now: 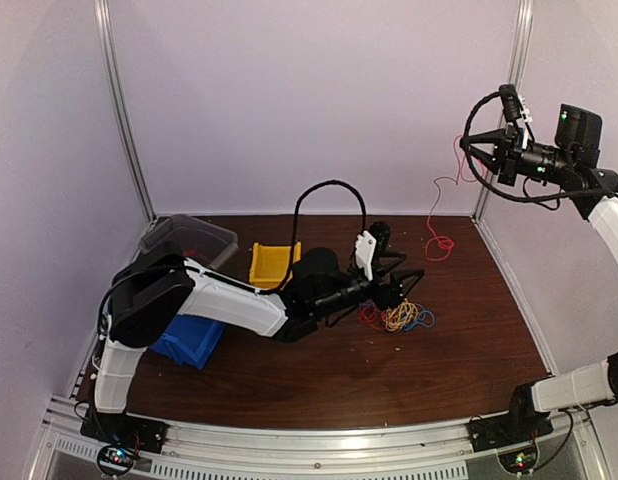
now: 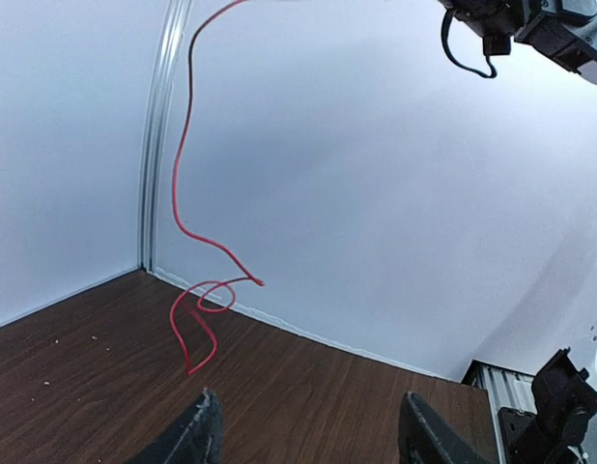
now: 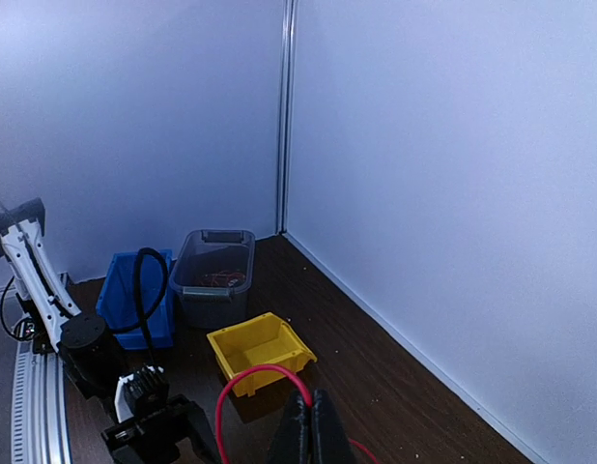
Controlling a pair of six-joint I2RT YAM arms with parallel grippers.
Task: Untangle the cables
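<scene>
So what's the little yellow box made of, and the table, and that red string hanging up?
Yellow box: looks like plastic, smooth and moulded, evenly coloured. Table: dark wood or a wood-look top, with grain streaks. Red string: probably plastic-coated wire, thin and holding its curls.

I see a small yellow plastic bin [image 1: 273, 264], a blue plastic bin [image 1: 192, 341] and a clear open tub [image 1: 192, 238] sitting on the dark wooden surface [image 1: 409, 372].

Thin red cable [image 2: 176, 193] drops from top edge just right of corner post [image 2: 158, 145], low end looped on desk [image 2: 76, 377]. Below loop: left gripper [image 2: 310, 401], jaws apart, nothing btwn. Upper right of cable: right arm [image 2: 530, 29].
</scene>
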